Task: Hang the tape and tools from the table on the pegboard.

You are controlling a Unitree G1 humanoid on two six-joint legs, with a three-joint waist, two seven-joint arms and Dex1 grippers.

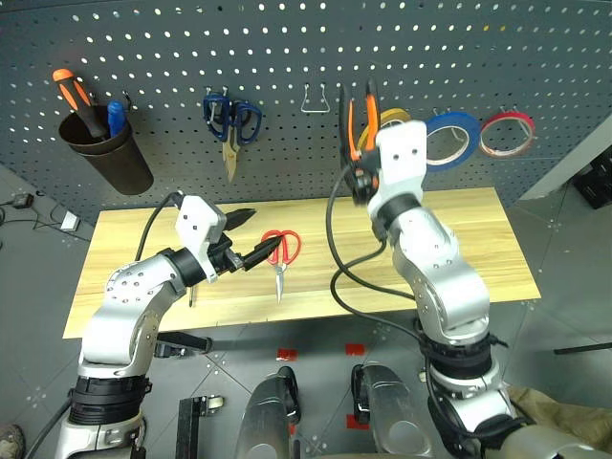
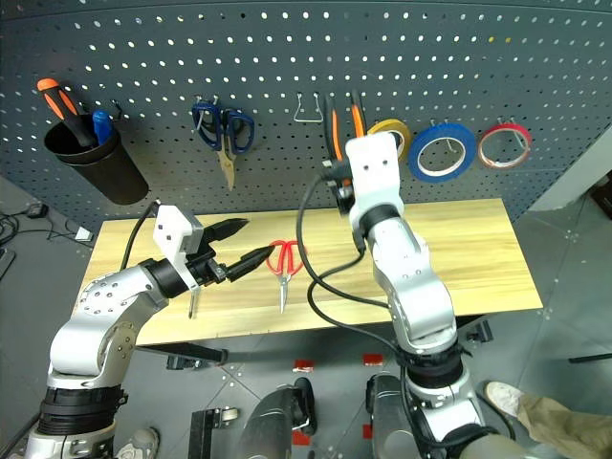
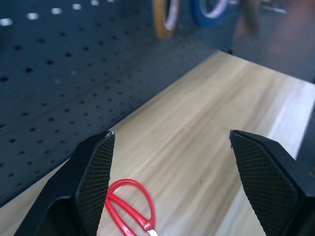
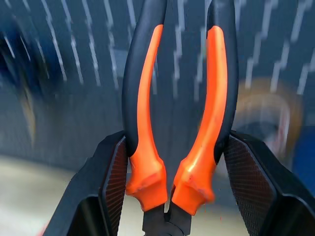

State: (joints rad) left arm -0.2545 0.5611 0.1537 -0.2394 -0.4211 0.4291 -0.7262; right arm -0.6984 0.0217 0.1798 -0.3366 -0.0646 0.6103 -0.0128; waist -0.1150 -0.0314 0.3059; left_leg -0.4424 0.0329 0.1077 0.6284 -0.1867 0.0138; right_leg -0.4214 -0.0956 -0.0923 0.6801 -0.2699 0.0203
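My right gripper (image 4: 172,167) is shut on the orange-and-black pliers (image 1: 361,120), clamping both handles (image 4: 147,113) from outside. It holds them upright, handles up, close in front of the dark grey pegboard (image 1: 287,57). My left gripper (image 1: 263,229) is open and empty, hovering over the wooden table (image 1: 459,249) just left of the red-handled scissors (image 1: 280,253), which lie flat with the blades toward the front edge. The blue tape (image 1: 454,136) hangs on the pegboard at the right. A slim tool (image 2: 192,306) lies under my left wrist, mostly hidden.
On the pegboard hang a black cup (image 1: 100,143) with an orange-and-black screwdriver, blue-handled scissors (image 1: 230,120), a bare metal hook (image 1: 316,100), a yellow-tan roll (image 1: 394,117) and a red-rimmed roll (image 1: 507,134).
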